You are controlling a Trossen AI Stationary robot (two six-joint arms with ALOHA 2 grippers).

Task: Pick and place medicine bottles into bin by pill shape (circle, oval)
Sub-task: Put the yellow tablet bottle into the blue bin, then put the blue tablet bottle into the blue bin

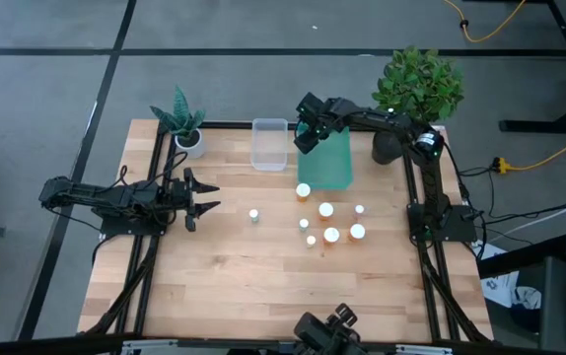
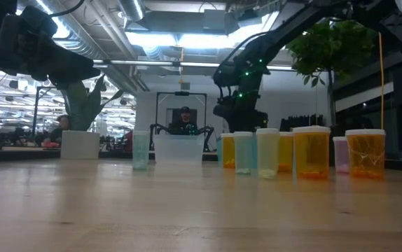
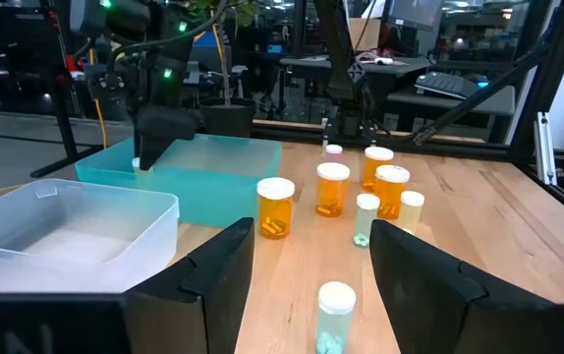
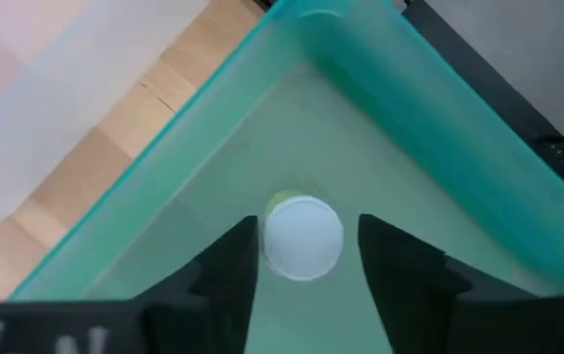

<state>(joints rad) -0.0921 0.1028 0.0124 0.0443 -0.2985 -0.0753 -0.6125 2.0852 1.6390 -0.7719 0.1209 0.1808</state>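
Observation:
My right gripper (image 1: pixel 308 133) hangs over the far left corner of the teal-green bin (image 1: pixel 330 166). In the right wrist view a small pale bottle with a white cap (image 4: pixel 304 238) stands inside the bin (image 4: pixel 390 128) between the open fingers, with a gap showing between the cap and one finger. My left gripper (image 1: pixel 207 197) is open and empty at the table's left. A lone small bottle (image 1: pixel 253 214) stands just to its right, also seen in the left wrist view (image 3: pixel 336 313). Several orange and pale bottles (image 1: pixel 328 222) stand upright near the teal bin's near end.
The clear bin (image 1: pixel 269 144) stands left of the teal one. A small potted plant (image 1: pixel 186 126) is at the far left corner and a bushy one (image 1: pixel 418 87) at the far right. Bare wood lies along the near half of the table (image 1: pixel 263 286).

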